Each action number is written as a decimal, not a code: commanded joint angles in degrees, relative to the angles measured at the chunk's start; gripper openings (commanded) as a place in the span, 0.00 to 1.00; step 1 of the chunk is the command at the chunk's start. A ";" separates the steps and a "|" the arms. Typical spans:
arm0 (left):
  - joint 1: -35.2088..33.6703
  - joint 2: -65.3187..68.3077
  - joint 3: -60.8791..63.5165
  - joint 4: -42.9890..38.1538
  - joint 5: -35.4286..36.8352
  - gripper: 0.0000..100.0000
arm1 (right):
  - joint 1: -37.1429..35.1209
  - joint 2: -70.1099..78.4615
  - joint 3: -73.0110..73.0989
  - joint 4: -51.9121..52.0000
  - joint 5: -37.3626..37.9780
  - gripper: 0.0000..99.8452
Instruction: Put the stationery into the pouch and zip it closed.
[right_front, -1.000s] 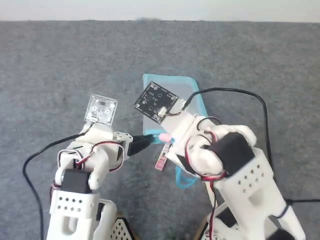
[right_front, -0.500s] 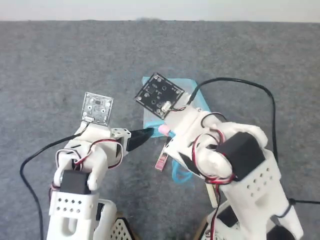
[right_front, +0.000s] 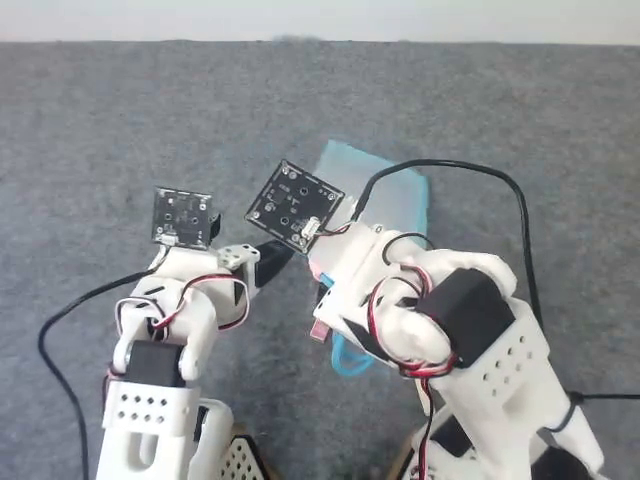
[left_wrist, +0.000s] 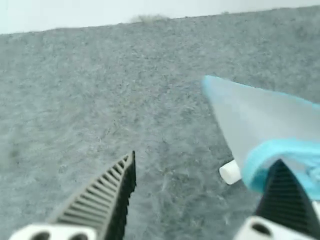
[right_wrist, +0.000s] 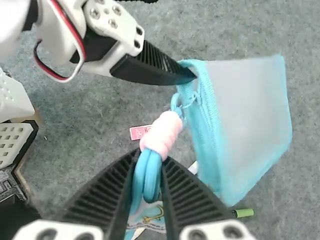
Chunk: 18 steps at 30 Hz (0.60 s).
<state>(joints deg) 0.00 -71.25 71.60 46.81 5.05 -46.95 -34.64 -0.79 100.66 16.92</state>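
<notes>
While your right claw (right_wrist: 150, 160) is clamped on the blue zip cord (right_wrist: 146, 180) of the pouch (right_wrist: 245, 120) near the middle of the table (right_front: 120, 120), your left claw (left_wrist: 204, 159) gapes empty at its corner, so zipping is not yet in hand; grip that corner before pulling.

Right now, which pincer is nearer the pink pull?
Right. The right pincer is shut on the cord right beside the pink pull. The left pincer is open at the pouch corner, slightly farther off.
</notes>
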 joint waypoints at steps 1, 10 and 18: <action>0.00 0.53 -0.13 -1.76 2.29 0.37 | -4.18 -1.10 -0.44 2.24 -0.26 0.01; 0.18 0.53 -0.22 -2.20 2.37 0.42 | -10.59 -1.19 1.93 2.15 1.32 0.01; 6.68 0.53 0.57 -2.11 2.02 0.42 | -10.51 -1.19 1.85 2.15 1.41 0.01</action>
<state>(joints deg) 3.78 -70.64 72.31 46.02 6.46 -56.53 -34.73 1.76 100.66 17.27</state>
